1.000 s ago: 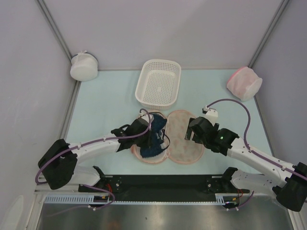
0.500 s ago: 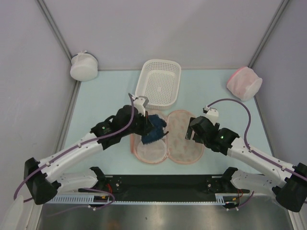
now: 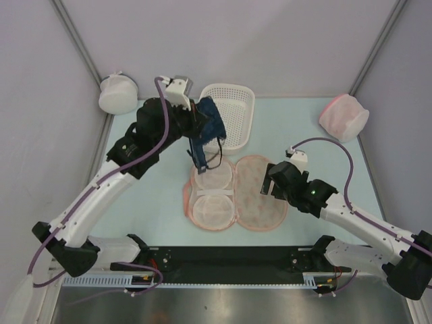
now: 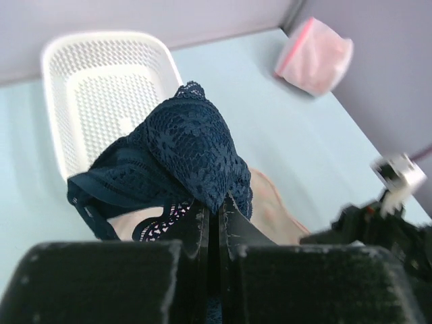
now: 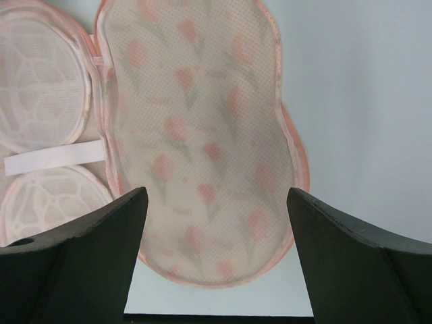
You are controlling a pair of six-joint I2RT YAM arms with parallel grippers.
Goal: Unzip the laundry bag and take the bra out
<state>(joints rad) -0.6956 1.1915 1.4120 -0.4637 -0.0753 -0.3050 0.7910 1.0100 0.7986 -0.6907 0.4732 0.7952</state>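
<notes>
i have the left gripper pressed together on the bra, and my left wrist view shows the two fingers closed tight on a fold of dark navy lace with no gap between them. the bra hangs from that grip, out of the laundry bag, and from the top camera it overlaps the left rim of the white basket. a dark strap dangles from it towards the far end of the bag's left half. the laundry bag lies unzipped and spread flat on the pale table, near the arm bases. its left half shows two round white mesh cups with a white band across them, and its right half shows the printed lining with pink edging. my right gripper sits at the right half of the bag with its jaws spread wide, and in the right wrist view only the printed fabric shows between them; nothing is gripped. a round white pouch sits in the far left corner and a pink-and-white pouch at the far right, both well apart from the bag.
</notes>
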